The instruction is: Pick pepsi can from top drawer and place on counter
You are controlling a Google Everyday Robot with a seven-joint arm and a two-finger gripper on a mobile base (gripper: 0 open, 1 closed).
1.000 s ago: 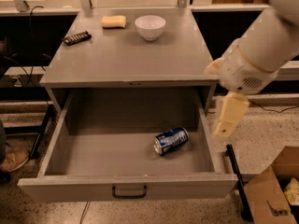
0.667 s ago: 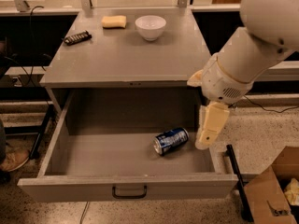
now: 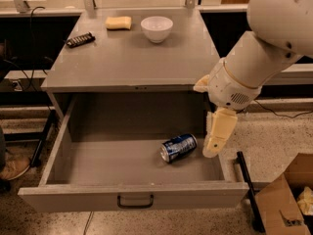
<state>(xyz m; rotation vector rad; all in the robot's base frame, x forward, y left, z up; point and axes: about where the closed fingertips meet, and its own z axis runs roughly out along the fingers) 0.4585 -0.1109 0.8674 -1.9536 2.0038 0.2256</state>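
Drawer: grey metal, pulled open under matte flat counter. Cream gripper hangs inside drawer's right side, open. Blue can lies sideways on drawer floor, just left of gripper. Behind drawer, on counter: round white bowl, yellow sponge, dark bar.

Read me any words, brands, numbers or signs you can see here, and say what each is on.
No text is legible anywhere.
The pepsi can, on its side in the top drawer: white markings on blue, too blurred to read.
The dark bar on the counter: no readable marks.
The tool, hanging over the drawer just right of the can: no label shows.
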